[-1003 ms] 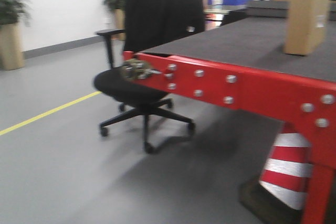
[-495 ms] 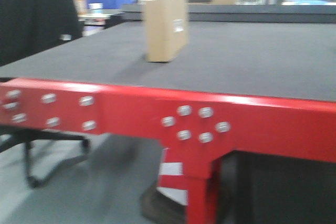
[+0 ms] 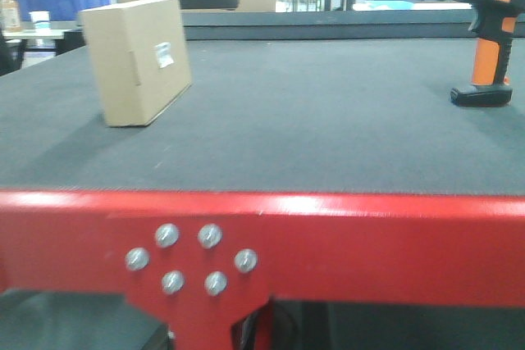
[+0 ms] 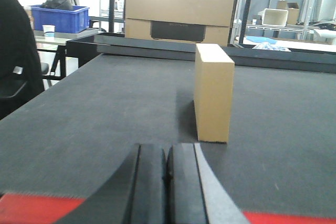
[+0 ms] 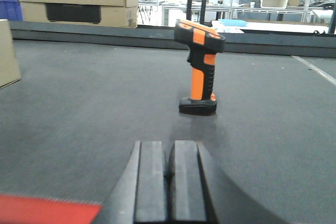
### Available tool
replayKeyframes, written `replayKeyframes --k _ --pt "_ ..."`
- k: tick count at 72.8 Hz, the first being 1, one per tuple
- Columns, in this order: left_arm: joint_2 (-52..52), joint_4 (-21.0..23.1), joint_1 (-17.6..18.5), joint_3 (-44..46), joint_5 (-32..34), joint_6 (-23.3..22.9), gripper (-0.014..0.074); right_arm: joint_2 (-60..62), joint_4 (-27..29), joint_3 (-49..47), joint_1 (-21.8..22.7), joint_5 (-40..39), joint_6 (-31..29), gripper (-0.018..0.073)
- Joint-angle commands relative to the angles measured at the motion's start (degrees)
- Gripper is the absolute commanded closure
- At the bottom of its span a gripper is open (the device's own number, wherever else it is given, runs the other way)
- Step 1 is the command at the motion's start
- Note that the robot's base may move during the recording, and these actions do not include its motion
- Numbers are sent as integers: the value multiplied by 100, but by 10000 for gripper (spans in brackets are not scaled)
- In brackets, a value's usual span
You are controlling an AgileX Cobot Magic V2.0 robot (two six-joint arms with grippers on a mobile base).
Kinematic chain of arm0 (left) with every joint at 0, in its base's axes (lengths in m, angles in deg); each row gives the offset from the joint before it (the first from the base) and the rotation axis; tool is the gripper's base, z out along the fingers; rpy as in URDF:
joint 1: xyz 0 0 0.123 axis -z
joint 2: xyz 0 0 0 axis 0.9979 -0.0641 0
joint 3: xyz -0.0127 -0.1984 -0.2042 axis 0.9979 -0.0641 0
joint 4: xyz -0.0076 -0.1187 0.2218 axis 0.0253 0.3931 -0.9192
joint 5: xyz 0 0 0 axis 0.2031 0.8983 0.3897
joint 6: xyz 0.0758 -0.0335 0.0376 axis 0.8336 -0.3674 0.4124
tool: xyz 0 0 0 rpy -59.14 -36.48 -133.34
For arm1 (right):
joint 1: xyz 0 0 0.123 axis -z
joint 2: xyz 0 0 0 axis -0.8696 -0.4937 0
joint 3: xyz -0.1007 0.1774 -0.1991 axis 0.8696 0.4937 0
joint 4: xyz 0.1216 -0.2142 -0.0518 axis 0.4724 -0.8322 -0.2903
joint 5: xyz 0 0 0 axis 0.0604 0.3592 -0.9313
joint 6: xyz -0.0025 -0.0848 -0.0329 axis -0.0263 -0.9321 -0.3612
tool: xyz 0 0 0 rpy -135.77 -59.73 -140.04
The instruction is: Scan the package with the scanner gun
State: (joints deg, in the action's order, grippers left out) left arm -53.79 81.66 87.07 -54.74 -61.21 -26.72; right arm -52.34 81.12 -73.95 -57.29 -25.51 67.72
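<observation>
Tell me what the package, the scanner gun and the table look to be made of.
The package: matte tan cardboard, judging by its folded edges, with a white paper-like label. The scanner gun: probably moulded plastic, with a black head and base and an orange handle with a ribbed grip. The table top: dull grey, felt-like. Its frame: glossy red paint, likely metal, with silver bolts.

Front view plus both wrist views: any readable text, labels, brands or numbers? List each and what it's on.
Nothing can be quoted; no text is legible in any view.
On the package, the white label: dark print, too blurred to read.
On the larger cardboard box, the dark panel: a faint line of lettering, too small to read.
On the scanner gun: no text visible.
</observation>
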Motion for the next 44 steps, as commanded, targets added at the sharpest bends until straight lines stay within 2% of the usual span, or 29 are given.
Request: replayKeyframes --k 1,44 --pt "24 0 26 9 98 -31 707 23 -23 -2 34 -132 -11 728" --pt "24 0 26 9 98 -31 707 23 -23 -2 34 -132 -11 728"
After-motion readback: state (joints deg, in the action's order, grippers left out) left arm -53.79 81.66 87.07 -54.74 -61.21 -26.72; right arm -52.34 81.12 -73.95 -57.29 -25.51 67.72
